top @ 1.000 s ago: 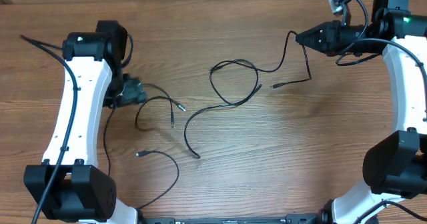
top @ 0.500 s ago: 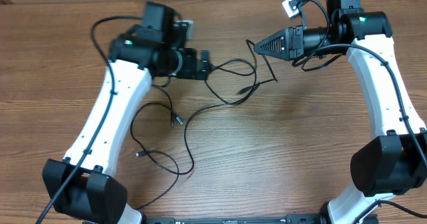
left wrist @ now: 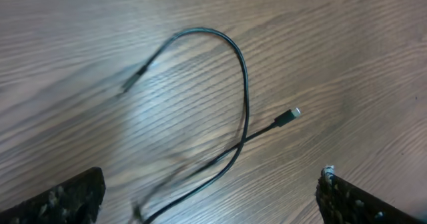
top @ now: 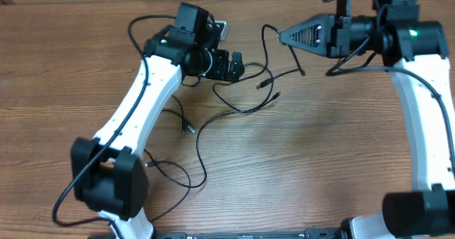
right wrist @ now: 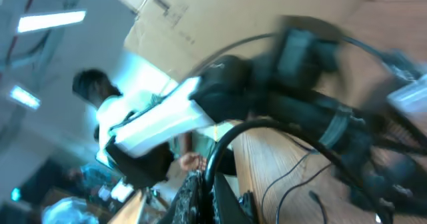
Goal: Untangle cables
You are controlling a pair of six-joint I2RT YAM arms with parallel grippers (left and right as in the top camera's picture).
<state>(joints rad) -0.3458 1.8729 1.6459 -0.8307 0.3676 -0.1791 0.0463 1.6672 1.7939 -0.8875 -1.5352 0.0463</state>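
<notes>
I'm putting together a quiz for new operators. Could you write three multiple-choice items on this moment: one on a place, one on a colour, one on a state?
1. In the left wrist view, where is the plug tip relative to the cable loop?
A) right of it
B) left of it
C) under a finger

2. What colour are the cables?
A) white
B) black
C) red

3. How does the left gripper stand?
A) shut on a cable
B) shut, empty
C) open

Answers:
1 A: the silvery tip lies to the right of the arc.
2 B: every cord is black.
3 C: its fingers stand wide apart at the picture's lower corners.
</notes>
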